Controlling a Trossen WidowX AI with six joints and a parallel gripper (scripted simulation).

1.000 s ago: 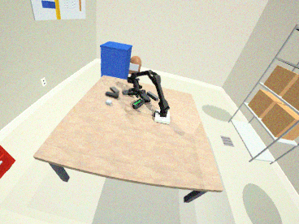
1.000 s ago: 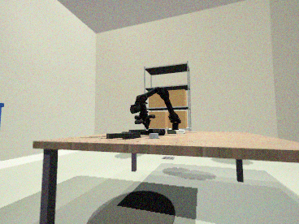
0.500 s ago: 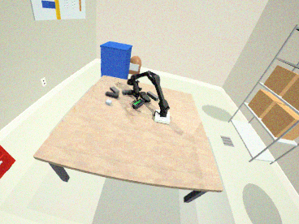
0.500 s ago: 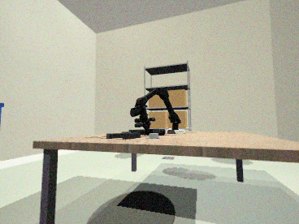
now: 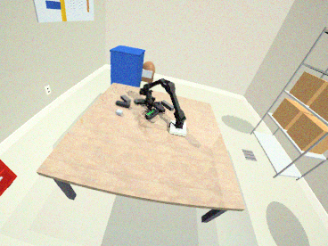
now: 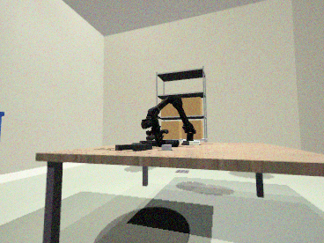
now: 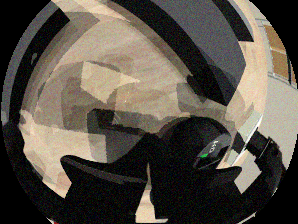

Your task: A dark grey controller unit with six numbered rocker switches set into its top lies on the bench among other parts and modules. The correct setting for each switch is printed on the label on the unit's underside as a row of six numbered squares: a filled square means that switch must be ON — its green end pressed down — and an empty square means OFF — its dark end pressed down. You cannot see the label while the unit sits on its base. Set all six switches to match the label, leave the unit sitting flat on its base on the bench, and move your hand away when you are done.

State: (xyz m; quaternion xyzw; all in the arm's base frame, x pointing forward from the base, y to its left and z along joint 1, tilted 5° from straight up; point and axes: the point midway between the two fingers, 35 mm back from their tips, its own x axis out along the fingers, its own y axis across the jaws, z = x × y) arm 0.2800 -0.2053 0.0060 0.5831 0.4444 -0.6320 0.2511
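The dark grey controller unit (image 5: 151, 113) lies on the bench in front of the arm, with a row of green switch ends showing on top. In the wrist view only part of its top (image 7: 214, 147) shows beside the dark fingers, with small white numbers and one green end. The single switch positions are too small or hidden to read, and the label is out of sight. My gripper (image 5: 157, 107) (image 7: 149, 137) is shut and empty. It is low, close beside and partly over the unit; whether it touches it I cannot tell.
Dark modules (image 5: 123, 102) (image 6: 131, 147) lie left of the unit, and another dark module (image 5: 168, 105) lies to its right. A small pale block (image 5: 118, 112) (image 6: 166, 147) lies nearer the left side. The arm's white base (image 5: 178, 129) stands on the bench (image 5: 134, 156).
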